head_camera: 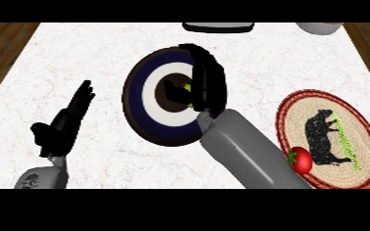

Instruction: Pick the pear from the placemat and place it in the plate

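Right hand is hovering over the plate, fingers curling round the pear. Letting go off-centre, it's probably rolling toward 3 o'clock.

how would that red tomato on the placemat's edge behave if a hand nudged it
The tomato looks round and smooth, so it would probably roll rather than slide. It sits at the placemat rim, so a nudge could likely send it onto the counter. Its glossy skin hints it may be slippery to grasp.

Bright even light, no glare, faint shadows on the counter
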Controlling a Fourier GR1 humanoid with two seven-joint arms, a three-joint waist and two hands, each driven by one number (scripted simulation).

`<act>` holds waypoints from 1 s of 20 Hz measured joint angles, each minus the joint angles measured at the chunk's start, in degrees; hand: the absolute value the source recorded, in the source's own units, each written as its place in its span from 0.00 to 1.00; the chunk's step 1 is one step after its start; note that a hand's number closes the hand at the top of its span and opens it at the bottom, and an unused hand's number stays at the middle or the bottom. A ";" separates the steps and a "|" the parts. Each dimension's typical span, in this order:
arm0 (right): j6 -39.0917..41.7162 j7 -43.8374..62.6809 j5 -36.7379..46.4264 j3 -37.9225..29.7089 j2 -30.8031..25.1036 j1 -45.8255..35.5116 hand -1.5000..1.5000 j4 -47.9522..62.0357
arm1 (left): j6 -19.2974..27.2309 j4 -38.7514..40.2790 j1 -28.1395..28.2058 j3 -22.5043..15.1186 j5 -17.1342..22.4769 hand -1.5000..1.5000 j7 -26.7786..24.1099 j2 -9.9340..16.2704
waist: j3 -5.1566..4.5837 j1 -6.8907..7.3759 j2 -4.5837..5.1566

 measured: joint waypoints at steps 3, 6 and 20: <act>-3.45 -1.56 -5.19 0.57 -0.01 -2.05 0.00 3.30 | 0.42 -0.13 0.61 -0.21 -0.47 0.50 -0.55 -0.49 | 0.00 0.00 -0.01; -8.33 -5.81 -9.46 -1.22 -0.04 -1.93 0.00 3.32 | -0.19 0.12 0.25 0.43 0.10 0.50 -0.46 0.08 | 0.03 0.07 0.10; -7.07 -41.76 -39.40 -12.75 -3.36 23.39 0.00 -16.83 | 0.09 -0.76 2.32 0.85 -0.04 0.50 -1.14 -0.11 | 0.18 -1.39 -0.04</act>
